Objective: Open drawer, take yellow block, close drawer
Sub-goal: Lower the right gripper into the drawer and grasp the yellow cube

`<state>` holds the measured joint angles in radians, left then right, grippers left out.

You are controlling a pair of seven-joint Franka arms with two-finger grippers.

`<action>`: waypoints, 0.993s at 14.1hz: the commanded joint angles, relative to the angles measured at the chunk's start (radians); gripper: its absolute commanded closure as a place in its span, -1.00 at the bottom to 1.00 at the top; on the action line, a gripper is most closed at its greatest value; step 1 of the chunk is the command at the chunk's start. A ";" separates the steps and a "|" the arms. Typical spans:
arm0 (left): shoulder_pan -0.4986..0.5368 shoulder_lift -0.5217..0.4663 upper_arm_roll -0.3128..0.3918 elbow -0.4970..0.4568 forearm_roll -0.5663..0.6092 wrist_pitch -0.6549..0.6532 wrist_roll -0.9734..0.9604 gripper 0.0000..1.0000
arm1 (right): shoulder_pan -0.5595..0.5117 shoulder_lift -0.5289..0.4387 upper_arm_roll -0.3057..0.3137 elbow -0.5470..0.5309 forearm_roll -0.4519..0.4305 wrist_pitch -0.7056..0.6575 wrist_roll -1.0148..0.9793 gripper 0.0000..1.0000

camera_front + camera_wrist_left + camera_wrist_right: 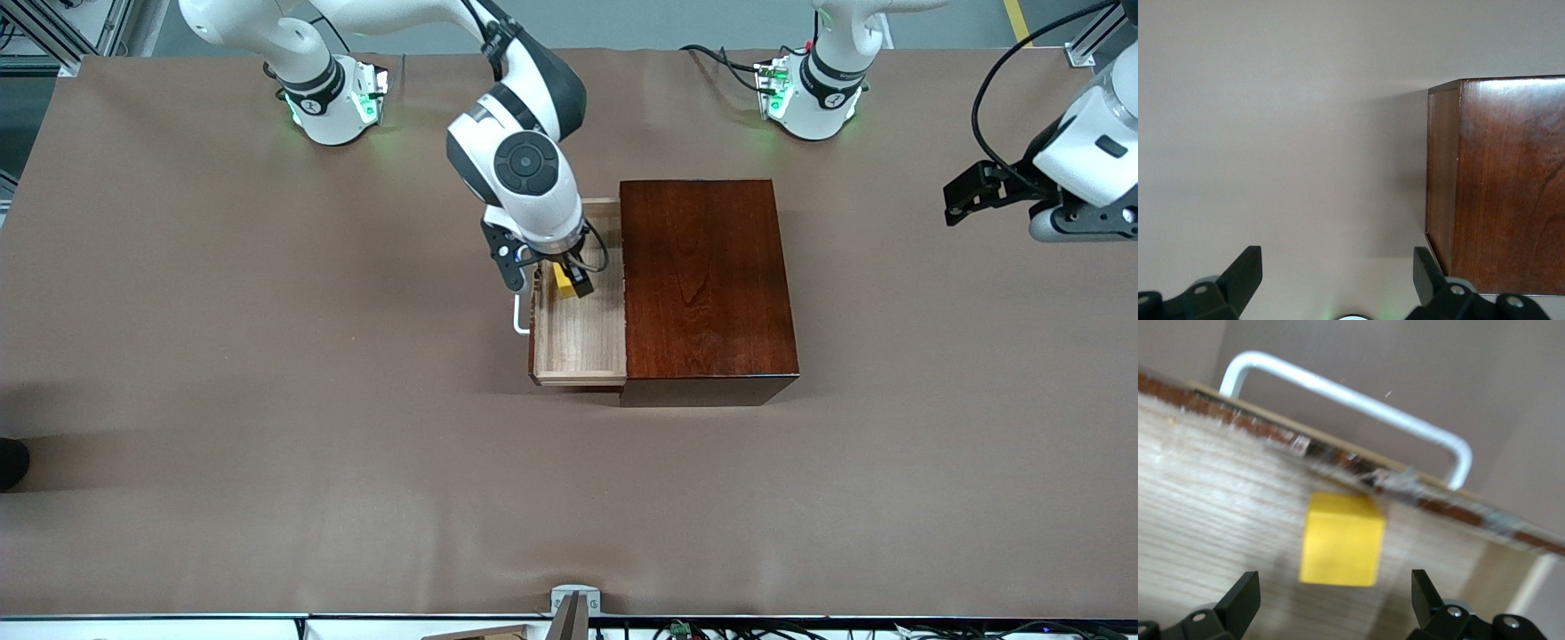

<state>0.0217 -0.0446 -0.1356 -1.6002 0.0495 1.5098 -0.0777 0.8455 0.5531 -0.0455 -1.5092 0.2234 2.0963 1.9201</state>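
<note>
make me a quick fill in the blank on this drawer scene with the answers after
1. The drawer is pulled ____.
2. The yellow block lies ____ the drawer.
3. The right end effector hangs over the block with fingers ____.
4. The left end effector waits beside the wooden ____.

Answers: open; in; open; box

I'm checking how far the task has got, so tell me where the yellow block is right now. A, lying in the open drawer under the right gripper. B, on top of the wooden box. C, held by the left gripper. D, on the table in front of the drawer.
A: the yellow block lies on the pale floor of the open drawer, with the open right gripper above it.
</note>
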 commanded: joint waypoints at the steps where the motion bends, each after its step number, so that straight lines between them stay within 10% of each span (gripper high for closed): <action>1: 0.023 -0.023 -0.007 -0.023 -0.007 0.021 0.041 -1.00 | 0.021 0.027 -0.014 0.012 -0.009 0.028 0.054 -1.00; 10: 0.041 -0.015 -0.006 -0.021 -0.007 0.023 0.079 -1.00 | 0.015 0.024 -0.014 -0.006 -0.111 -0.073 0.046 -1.00; 11: 0.041 -0.017 -0.006 -0.023 -0.007 0.023 0.079 -1.00 | 0.007 0.022 -0.014 -0.003 -0.122 -0.071 0.039 -0.28; 12: 0.041 -0.015 -0.006 -0.021 -0.007 0.023 0.079 -1.00 | -0.012 0.021 -0.011 0.003 -0.107 -0.065 0.031 0.95; 14: 0.041 -0.017 -0.006 -0.020 -0.005 0.023 0.079 -1.00 | -0.013 0.018 -0.011 0.003 -0.104 -0.064 0.004 1.00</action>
<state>0.0516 -0.0468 -0.1347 -1.6075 0.0495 1.5203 -0.0200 0.8462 0.5831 -0.0636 -1.5071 0.1252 2.0335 1.9410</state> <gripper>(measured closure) 0.000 0.295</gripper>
